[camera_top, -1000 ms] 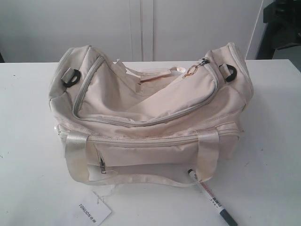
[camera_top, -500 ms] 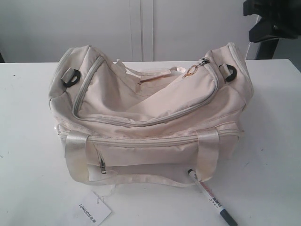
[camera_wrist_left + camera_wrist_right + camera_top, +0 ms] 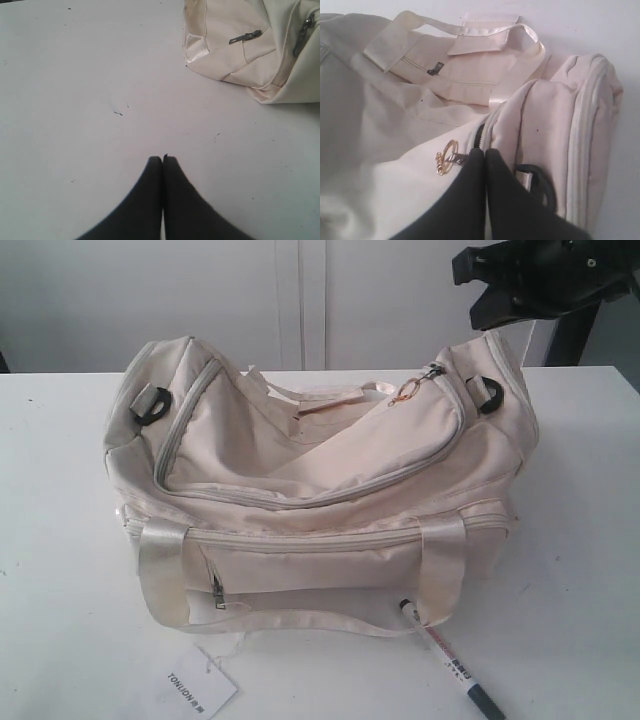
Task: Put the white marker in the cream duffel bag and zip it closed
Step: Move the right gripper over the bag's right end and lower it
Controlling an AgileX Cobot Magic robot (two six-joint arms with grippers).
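Note:
The cream duffel bag [image 3: 320, 470] lies in the middle of the white table, its top flap sagging inward. Its gold zipper pull [image 3: 405, 392] sits at the right end of the top zipper. The white marker [image 3: 450, 660] lies on the table against the bag's front right corner, dark cap toward the front edge. My right arm [image 3: 545, 280] hangs above the bag's right end. In the right wrist view my right gripper [image 3: 485, 150] is shut and empty, right beside the gold pull [image 3: 446, 156]. My left gripper [image 3: 163, 158] is shut over bare table, apart from the bag [image 3: 235, 45].
A white paper tag [image 3: 195, 688] with black letters lies by the front left of the bag. A black strap ring [image 3: 488, 392] sits on the bag's right end, close to my right fingers. The white table [image 3: 60, 620] stretches round the bag.
My right arm has come in from the upper right and moved left, now above the bag's right end. The bag and the marker have not moved.

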